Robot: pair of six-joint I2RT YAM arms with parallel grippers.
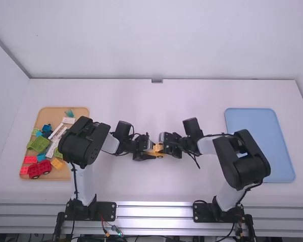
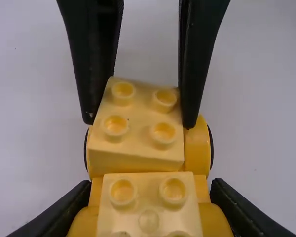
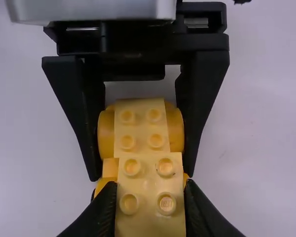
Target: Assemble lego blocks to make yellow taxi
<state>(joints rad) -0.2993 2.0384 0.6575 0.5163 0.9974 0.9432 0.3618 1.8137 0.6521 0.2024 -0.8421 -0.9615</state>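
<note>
Taking the yellow plastic car base (image 2: 199, 150) as your landmark, you have a tan tray (image 1: 53, 113) well apart to its left, with loose pieces in it: a red wheeled base (image 1: 39, 169), lime green blocks (image 1: 40, 144), blue blocks (image 1: 46, 128), white pieces (image 1: 57, 137) and an orange-yellow block (image 1: 57, 163). The left arm (image 1: 84, 141) passes over that tray's inner side and hides part of it. Well apart to the car base's right lies a flat, light blue tray (image 1: 260, 143). Your two black grippers crowd in from opposite sides, covering much of the car base from above: the left gripper (image 1: 152, 147) has its fingers pressed on the car base's sides, while the right gripper (image 1: 162, 146) pinches a pale yellow plastic block (image 2: 143, 116) with four round studs. You find that block on the car base's top, sitting a little askew; you can't tell whether it is fully seated. The car base itself has rounded, deeper-yellow sides, dark wheels and a paler studded middle.
</note>
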